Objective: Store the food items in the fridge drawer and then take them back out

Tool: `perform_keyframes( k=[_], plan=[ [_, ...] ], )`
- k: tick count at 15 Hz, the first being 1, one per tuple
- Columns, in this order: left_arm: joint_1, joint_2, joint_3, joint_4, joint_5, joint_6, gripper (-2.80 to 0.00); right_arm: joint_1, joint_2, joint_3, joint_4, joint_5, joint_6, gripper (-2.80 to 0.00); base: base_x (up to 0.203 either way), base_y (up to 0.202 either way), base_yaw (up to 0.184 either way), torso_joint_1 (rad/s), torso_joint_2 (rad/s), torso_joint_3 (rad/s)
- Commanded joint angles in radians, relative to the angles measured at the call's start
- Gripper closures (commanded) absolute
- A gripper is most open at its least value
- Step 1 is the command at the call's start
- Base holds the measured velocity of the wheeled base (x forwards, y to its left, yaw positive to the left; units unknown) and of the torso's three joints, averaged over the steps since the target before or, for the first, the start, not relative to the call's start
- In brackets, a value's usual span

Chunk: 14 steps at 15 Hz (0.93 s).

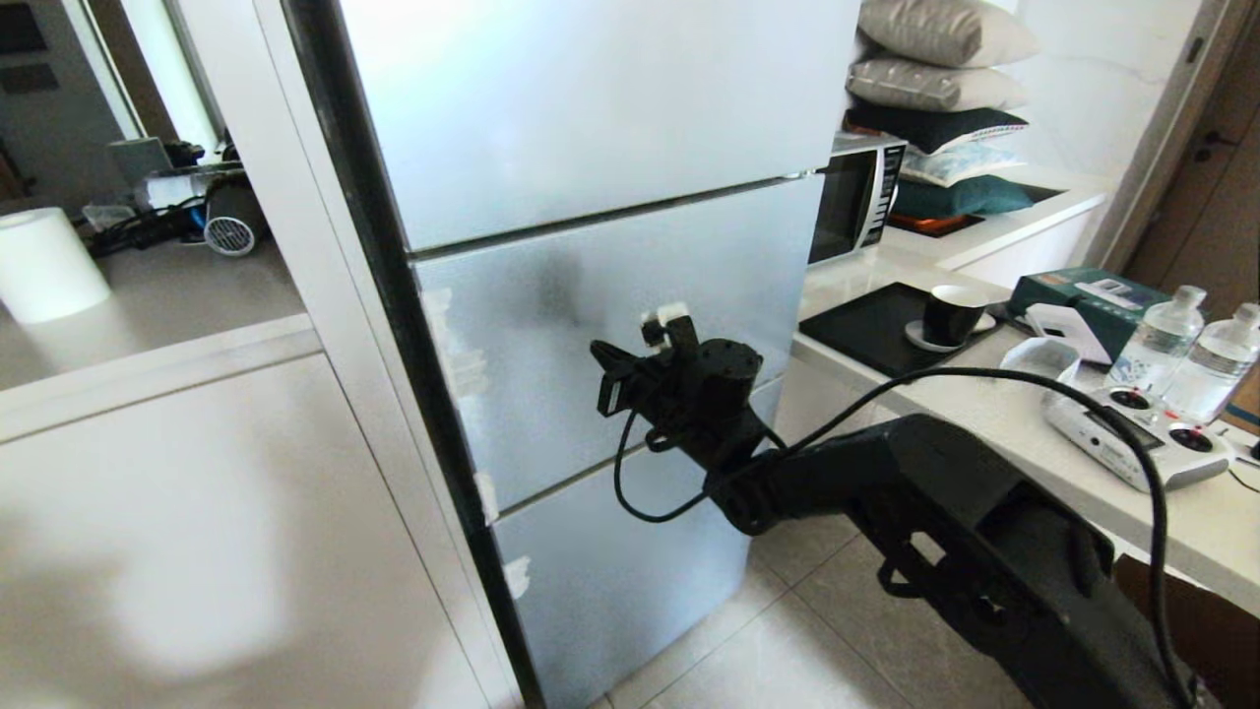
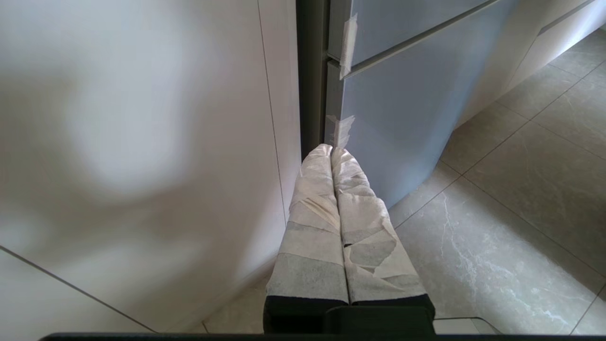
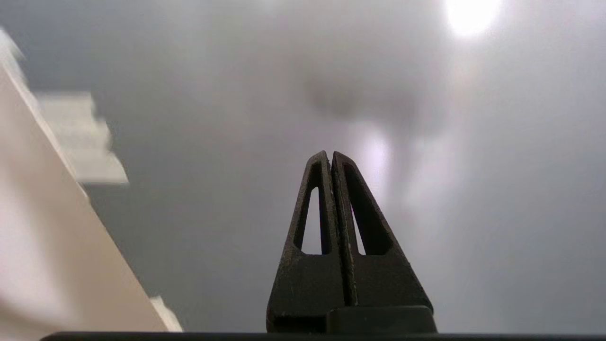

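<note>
Fridge (image 1: 610, 325) doors flush, seams level; right gripper (image 3: 330, 158) pressed together, empty, aimed at middle panel (image 1: 630, 295).

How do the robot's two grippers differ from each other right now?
The left gripper has fingers wrapped in whitish tape; the right gripper has bare black fingers with open slots. The left gripper points nearly level at the left edge of the fridge's bottom panel; the right gripper is raised in front of the fridge's middle panel. Both are shut and hold nothing.
</note>
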Motion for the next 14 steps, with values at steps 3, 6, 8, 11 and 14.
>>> perform_keyframes(
  k=[3,6,8,11,14],
  plan=[
    [0.000,0.001,0.000,0.001,0.000,0.000,0.00,0.006,0.038,-0.022,0.030,-0.009,0.012,0.00,0.000,0.000,0.000,0.000,0.00,0.000],
    [0.000,0.001,0.000,0.001,0.000,0.000,0.00,0.021,-0.079,0.135,0.028,-0.044,0.015,0.00,0.000,0.000,0.000,0.000,0.00,0.000],
    [0.000,0.001,0.000,0.001,0.000,0.000,0.00,0.035,-0.280,0.377,0.027,-0.043,0.020,0.00,0.000,0.000,0.000,0.000,0.00,0.000],
    [0.000,0.001,0.000,0.001,0.000,0.000,0.00,0.057,-0.644,0.733,0.028,-0.033,0.027,0.00,0.000,0.000,0.000,0.000,0.00,0.000],
    [0.000,0.001,0.000,0.001,0.000,0.000,0.00,0.057,-1.009,1.036,0.040,-0.051,0.031,0.00,0.000,0.000,0.000,0.000,0.00,0.000]
  ],
)
